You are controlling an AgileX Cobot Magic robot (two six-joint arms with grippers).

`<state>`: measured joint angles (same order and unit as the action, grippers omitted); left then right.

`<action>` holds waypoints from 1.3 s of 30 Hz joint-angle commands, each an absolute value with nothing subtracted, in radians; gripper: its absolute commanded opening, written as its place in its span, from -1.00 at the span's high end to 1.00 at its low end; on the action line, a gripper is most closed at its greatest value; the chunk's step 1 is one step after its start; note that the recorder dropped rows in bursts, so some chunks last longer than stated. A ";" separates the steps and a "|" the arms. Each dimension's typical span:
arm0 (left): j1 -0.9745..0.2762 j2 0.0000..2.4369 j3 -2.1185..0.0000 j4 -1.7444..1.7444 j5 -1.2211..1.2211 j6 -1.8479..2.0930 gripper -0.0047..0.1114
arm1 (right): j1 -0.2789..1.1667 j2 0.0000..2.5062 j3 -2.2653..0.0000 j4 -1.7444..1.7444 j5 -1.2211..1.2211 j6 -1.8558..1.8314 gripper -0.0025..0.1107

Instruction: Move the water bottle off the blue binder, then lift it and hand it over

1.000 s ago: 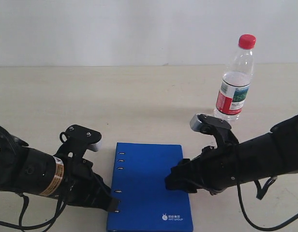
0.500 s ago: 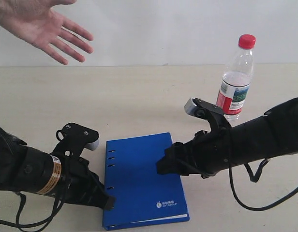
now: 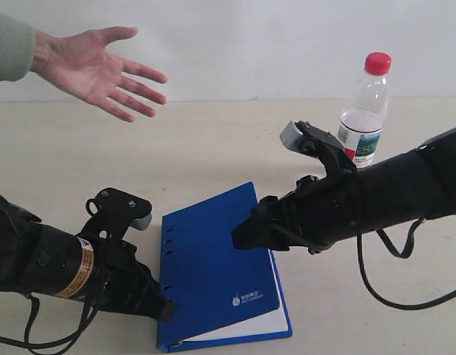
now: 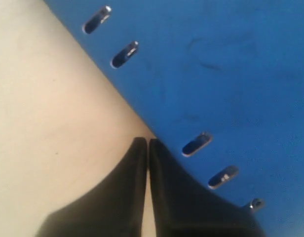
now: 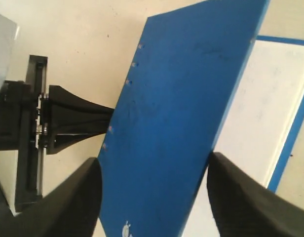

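The water bottle [image 3: 363,122] stands upright on the table at the back right, off the blue binder [image 3: 213,259] and touched by neither gripper. The binder's cover [image 5: 181,98] is tilted up, baring white pages [image 5: 270,98]. My right gripper [image 3: 239,235] is at the cover's raised free edge. Its jaws stand wide apart [image 5: 152,168], with the cover spanning the gap and its free edge against one finger. My left gripper [image 3: 165,309] is shut and empty, its tips [image 4: 147,143] against the binder's spine edge [image 4: 216,74] by the rivets.
A person's open hand [image 3: 102,63], palm up, reaches in above the table at the upper left. The pale table top [image 3: 213,140] lies between the hand, the bottle and the binder. The right arm's cable [image 3: 376,288] hangs by the binder.
The right gripper has moved up and left, and the cover has risen from flat to steeply tilted with pages showing. The hand has come in and lowered. The left gripper has stayed at the spine.
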<state>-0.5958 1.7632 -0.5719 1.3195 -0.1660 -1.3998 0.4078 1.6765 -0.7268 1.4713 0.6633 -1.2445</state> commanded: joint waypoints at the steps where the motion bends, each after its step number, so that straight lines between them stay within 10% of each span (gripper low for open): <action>1: -0.603 1.776 -0.570 1.324 -0.210 -1.405 0.84 | 0.418 1.723 -0.729 1.456 0.753 -1.234 -0.02; 34: -0.603 1.776 -0.578 1.320 -0.210 -1.405 0.84 | 0.418 1.825 -0.729 1.713 0.928 -1.501 -0.02; 39: -0.603 1.776 -0.578 1.320 -0.181 -1.405 0.84 | 0.418 1.825 -0.729 1.597 0.692 -1.381 0.29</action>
